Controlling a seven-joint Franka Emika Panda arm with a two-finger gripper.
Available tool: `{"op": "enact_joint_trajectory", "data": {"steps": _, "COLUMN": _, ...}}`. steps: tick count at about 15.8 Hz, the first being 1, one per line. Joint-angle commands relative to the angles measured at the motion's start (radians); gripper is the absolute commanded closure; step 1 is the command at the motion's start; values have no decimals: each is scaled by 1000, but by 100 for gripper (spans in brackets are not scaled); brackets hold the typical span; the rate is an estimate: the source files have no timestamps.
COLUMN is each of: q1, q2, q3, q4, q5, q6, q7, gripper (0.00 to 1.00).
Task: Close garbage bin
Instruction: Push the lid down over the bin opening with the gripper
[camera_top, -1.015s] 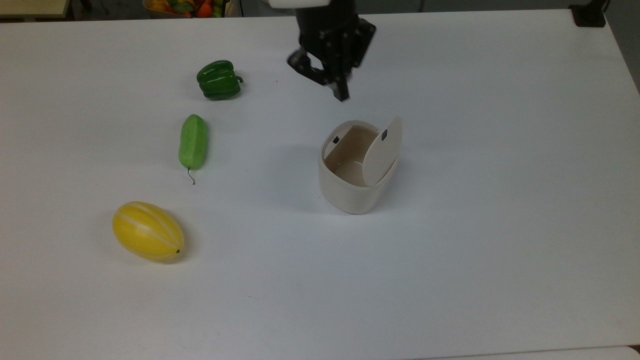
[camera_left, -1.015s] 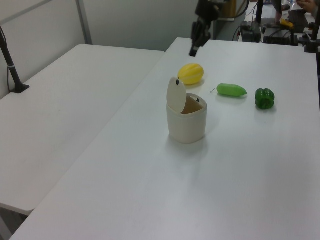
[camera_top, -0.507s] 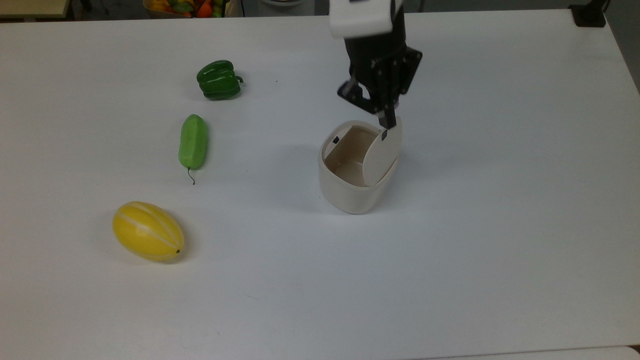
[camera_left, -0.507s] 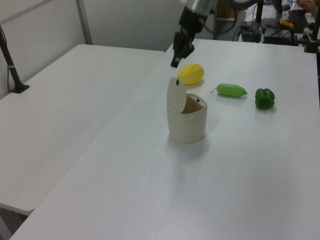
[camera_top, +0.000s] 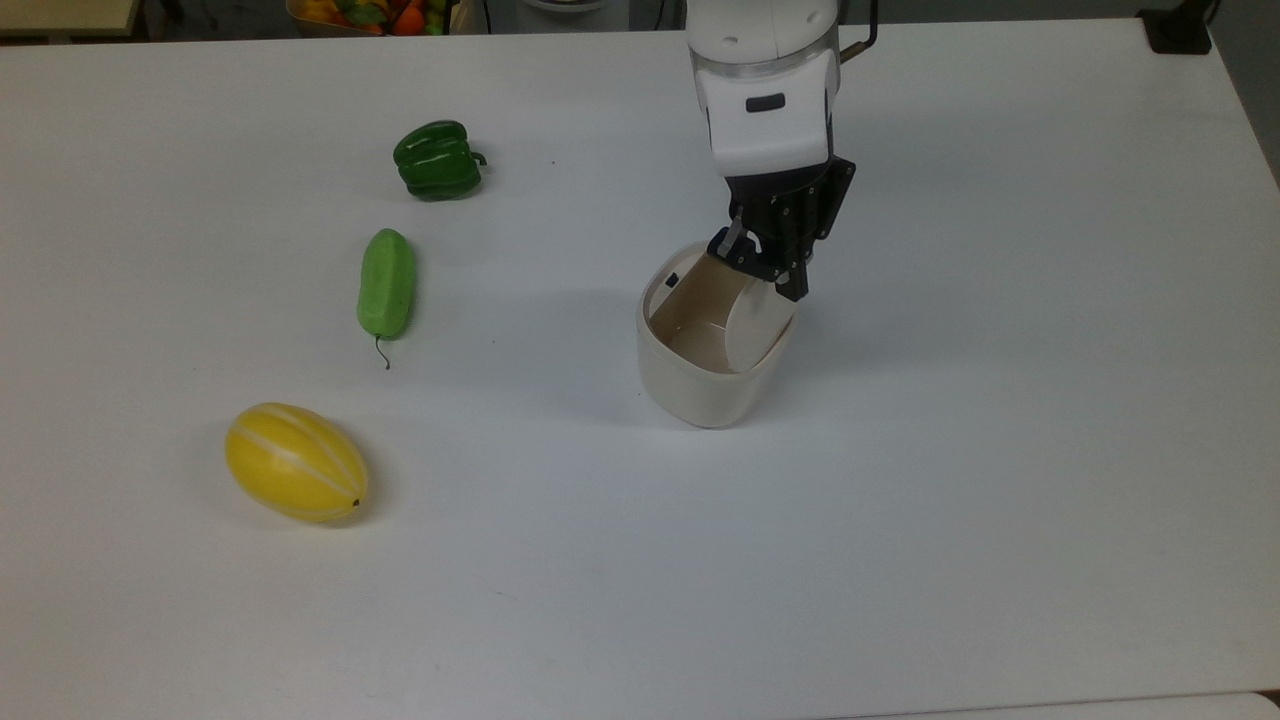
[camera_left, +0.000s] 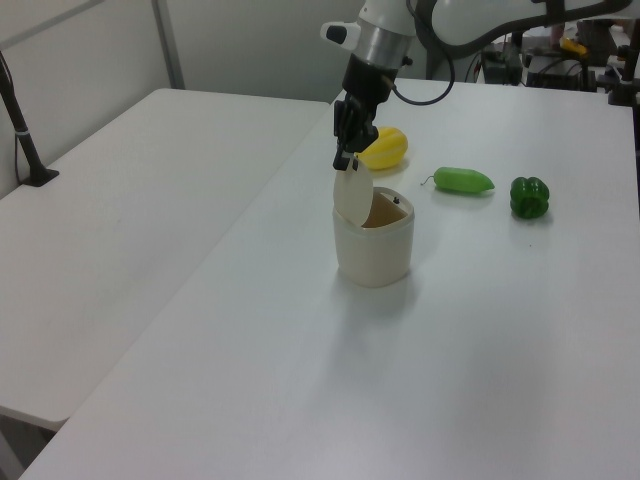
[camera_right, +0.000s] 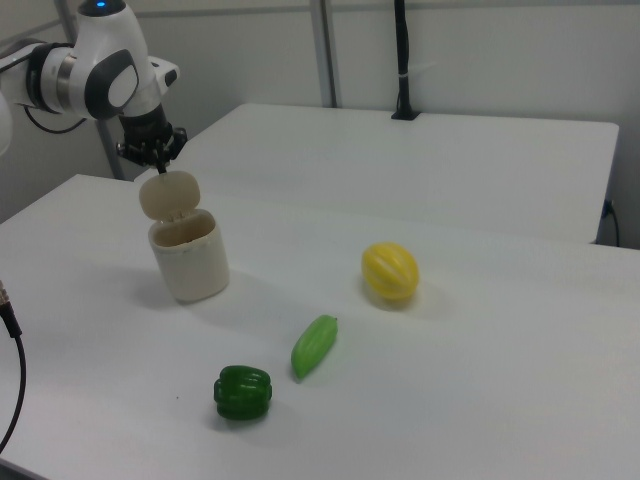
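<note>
The bin (camera_top: 712, 375) stands on the table (camera_top: 1000, 400), right of centre in the top view. Its lid (camera_top: 757, 325) is raised upright at the top view's right side of the rim. The gripper (camera_top: 765, 270) sits directly at the lid's upper edge; contact cannot be confirmed. Three items lie well apart from the bin on the top view's left: the pepper (camera_top: 437, 160) farthest back, the cucumber (camera_top: 386, 283) in front of it, the melon (camera_top: 296, 462) nearest the front. A second table (camera_left: 130, 200) adjoins at the left view's left.
</note>
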Motion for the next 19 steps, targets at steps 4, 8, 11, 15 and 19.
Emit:
{"op": "enact_joint_trajectory", "data": {"steps": 4, "q1": -1, "q2": -9, "q3": -51, "q4": -7, "q5": 5, "q6": -161, "q7": -97, "gripper": 100}}
{"op": "enact_joint_trajectory", "data": {"steps": 8, "q1": -2, "q2": -6, "q3": -65, "q4": -68, "q5": -8, "q6": -160, "q7": -97, "gripper": 100}}
{"op": "enact_joint_trajectory", "data": {"steps": 11, "q1": -1, "q2": -3, "q3": -67, "q4": -107, "q5": -38, "q6": -155, "q7": -100, "gripper": 100}}
{"op": "enact_joint_trajectory", "data": {"steps": 15, "q1": -1, "q2": 12, "q3": -67, "q4": -125, "q5": -41, "q6": -144, "q7": -100, "gripper": 100}}
{"op": "enact_joint_trajectory", "data": {"steps": 19, "q1": -2, "q2": 37, "q3": -67, "q4": -130, "q5": -51, "q6": -123, "q7": -97, "gripper": 100}}
